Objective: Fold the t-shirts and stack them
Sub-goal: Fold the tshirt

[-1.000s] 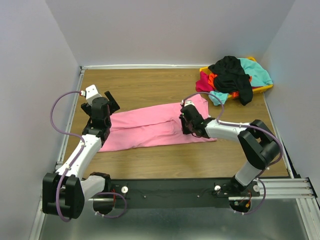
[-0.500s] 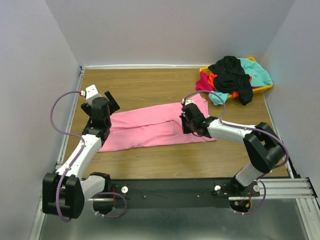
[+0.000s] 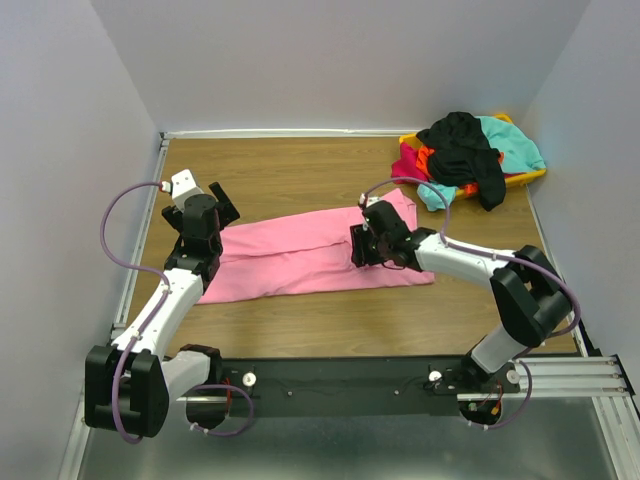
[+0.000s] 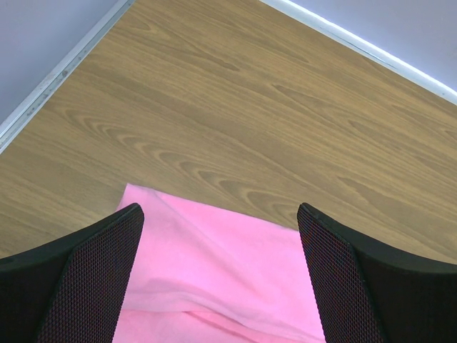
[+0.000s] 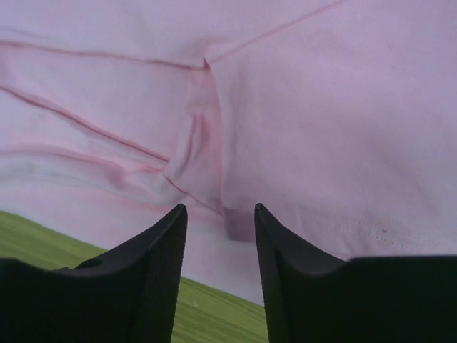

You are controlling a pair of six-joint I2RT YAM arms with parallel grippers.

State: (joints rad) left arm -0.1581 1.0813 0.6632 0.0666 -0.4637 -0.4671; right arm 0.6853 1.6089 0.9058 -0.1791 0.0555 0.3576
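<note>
A large bright pink t-shirt lies flat on the wooden table as a long band running left to right. My left gripper hovers over its left end, jaws wide open with nothing between them; the left wrist view shows the pink t-shirt's corner below the left gripper. My right gripper sits low on the right part of the shirt. In the right wrist view the right gripper is open, its fingers a small gap apart over a fold and hem of the pink cloth, gripping nothing.
A heap of other t-shirts, black, teal, orange-red and magenta, spills over a yellow bin at the back right corner. Walls close in the table on the left, back and right.
My right gripper has shifted slightly left along the pink shirt, and its jaws have closed and then parted again. The left arm and the shirt have not moved.
</note>
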